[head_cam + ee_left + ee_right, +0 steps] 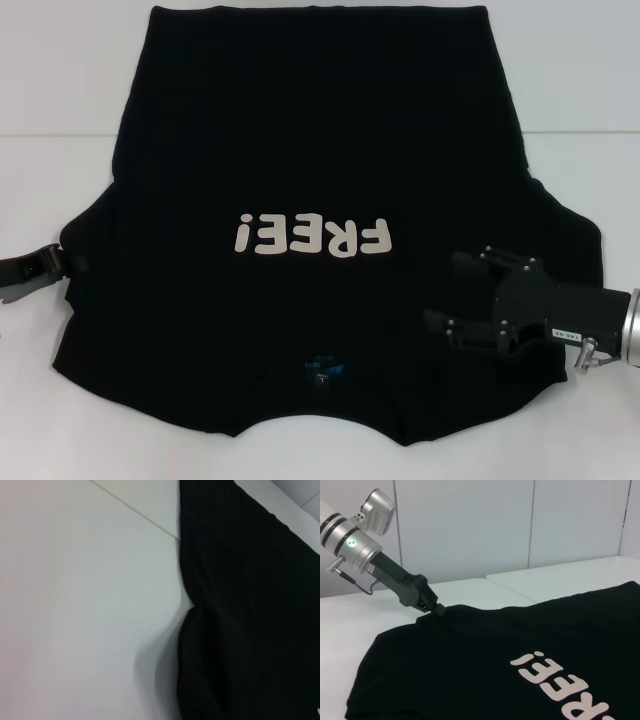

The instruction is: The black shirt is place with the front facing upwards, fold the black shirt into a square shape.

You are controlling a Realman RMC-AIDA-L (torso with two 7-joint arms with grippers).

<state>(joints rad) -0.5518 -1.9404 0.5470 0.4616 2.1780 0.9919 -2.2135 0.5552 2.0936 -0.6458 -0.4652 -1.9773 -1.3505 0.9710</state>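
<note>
The black shirt (300, 150) lies flat on the white table (60, 100), front up. Its off-white "FREE!" print (312, 236) reads upside down and its blue neck label (322, 367) is at the near edge. My left gripper (55, 262) is at the shirt's left edge, closing on the cloth there. It also shows in the right wrist view (439, 610), where the edge rises slightly at its tip. My right gripper (462, 292) is open, its jaws apart, low over the shirt's right part. The left wrist view shows the shirt's edge (240, 605) on the table.
White table surface surrounds the shirt on the left (40, 380), right (600, 80) and far side. A seam line crosses the tabletop (135, 512). White wall panels (470, 525) stand behind the table.
</note>
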